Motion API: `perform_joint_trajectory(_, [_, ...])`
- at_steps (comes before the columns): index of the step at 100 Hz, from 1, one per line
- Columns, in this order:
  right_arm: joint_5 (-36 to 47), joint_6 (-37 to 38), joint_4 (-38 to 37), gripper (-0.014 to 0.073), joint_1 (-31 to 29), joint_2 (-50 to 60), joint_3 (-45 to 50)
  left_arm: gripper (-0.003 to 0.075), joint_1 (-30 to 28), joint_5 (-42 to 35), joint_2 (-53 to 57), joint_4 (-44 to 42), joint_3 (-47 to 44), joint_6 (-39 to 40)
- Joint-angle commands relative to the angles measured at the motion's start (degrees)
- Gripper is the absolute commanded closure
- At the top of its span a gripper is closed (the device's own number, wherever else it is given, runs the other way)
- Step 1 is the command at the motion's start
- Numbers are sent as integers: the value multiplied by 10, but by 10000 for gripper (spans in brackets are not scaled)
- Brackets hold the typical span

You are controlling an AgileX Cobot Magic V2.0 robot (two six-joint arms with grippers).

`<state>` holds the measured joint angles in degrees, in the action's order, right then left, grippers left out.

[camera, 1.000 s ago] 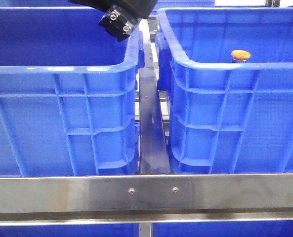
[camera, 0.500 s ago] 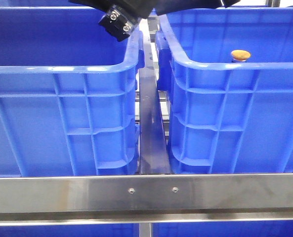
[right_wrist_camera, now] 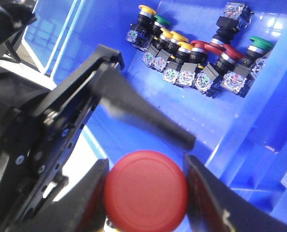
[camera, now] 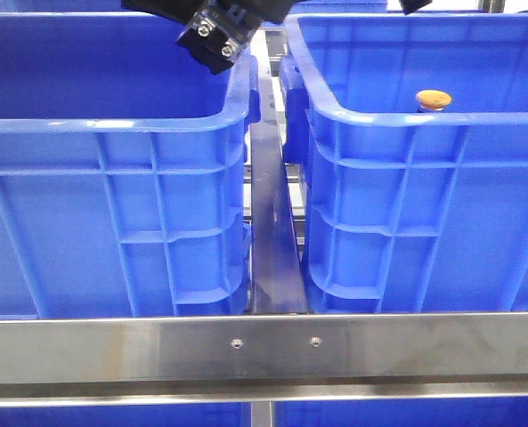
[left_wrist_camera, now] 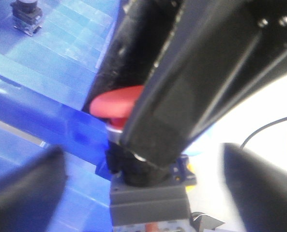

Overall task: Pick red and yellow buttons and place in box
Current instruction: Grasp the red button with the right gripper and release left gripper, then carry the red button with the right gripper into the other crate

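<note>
- Gripping the red button by its sides, the right gripper has its jaws clamped on it, the round red cap facing the right wrist camera.
- The left gripper has its jaws wide apart; its blurred fingers stand on either side of the held button, clear of it.
- In the left wrist view the red cap shows just behind a black finger of the right gripper, with the button's grey body below it.
- A yellow-orange button sits inside the right crate, showing just above the near rim.
- A pile of buttons with yellow, green and red caps lies on a blue crate floor, well apart from the held button.
- In the front view part of the right arm hangs above the inner far corner of the left crate.
- A steel rail crosses in front of both crates.
</note>
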<state>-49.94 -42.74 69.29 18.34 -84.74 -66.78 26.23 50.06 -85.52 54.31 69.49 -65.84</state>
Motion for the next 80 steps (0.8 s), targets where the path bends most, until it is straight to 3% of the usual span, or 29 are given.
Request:
perform_joint_trajectory(1, [-5, -10, 41, 493, -3, 17, -18, 50, 1, 1, 22, 36, 20, 4])
perform_joint_trajectory(31, [-34, -10, 82, 493, -79, 17, -18, 50, -57, 57, 42, 36, 21, 19])
perform_joint_trajectory(56, [-23, -23, 92, 493, -181, 17, -18, 50, -84, 73, 46, 34, 21, 19])
perform_joint_trajectory(80, [26, -101, 88, 493, -284, 16, -18, 50, -84, 73, 46, 34, 21, 19])
